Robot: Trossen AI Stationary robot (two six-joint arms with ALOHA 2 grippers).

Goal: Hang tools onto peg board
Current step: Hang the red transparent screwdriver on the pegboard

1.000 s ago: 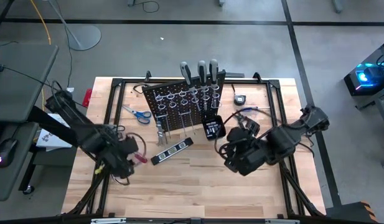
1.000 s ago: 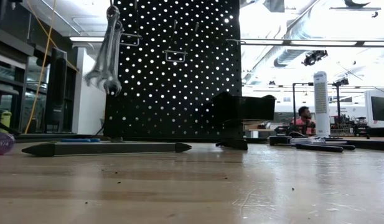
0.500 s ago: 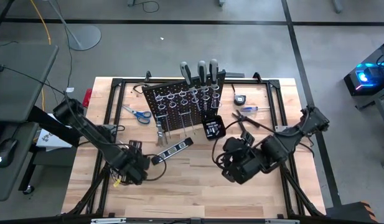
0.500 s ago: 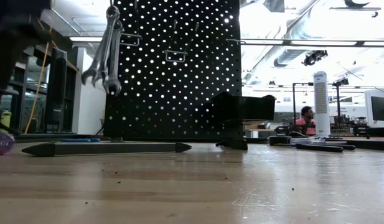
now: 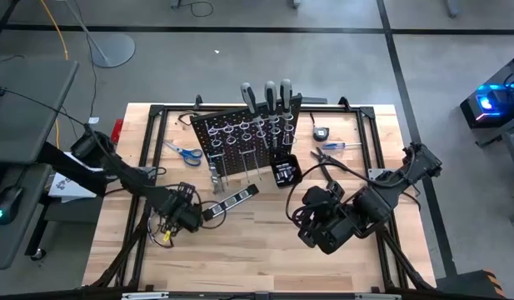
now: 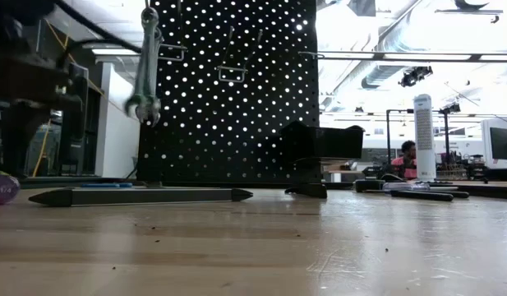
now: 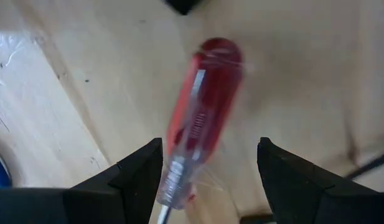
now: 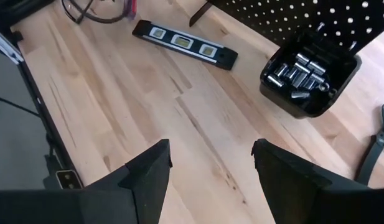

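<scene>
Bare table (image 5: 265,242) before peg board (image 5: 244,142); level (image 5: 230,201) between

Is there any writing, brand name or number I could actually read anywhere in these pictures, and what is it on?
None can be read.
Red screwdriver handle: dark print runs along it, too blurred to read.
Level lying on the table: no legible marking.
Small black box of silver pieces: no readable label.
Peg board and wrenches hanging on it: no readable text.
Screens in the room behind: too small to read.

Both dark arms reach over the table, only the left one low; the left gripper (image 7: 207,180) and right gripper (image 8: 210,177) stand with fingers spread.
</scene>
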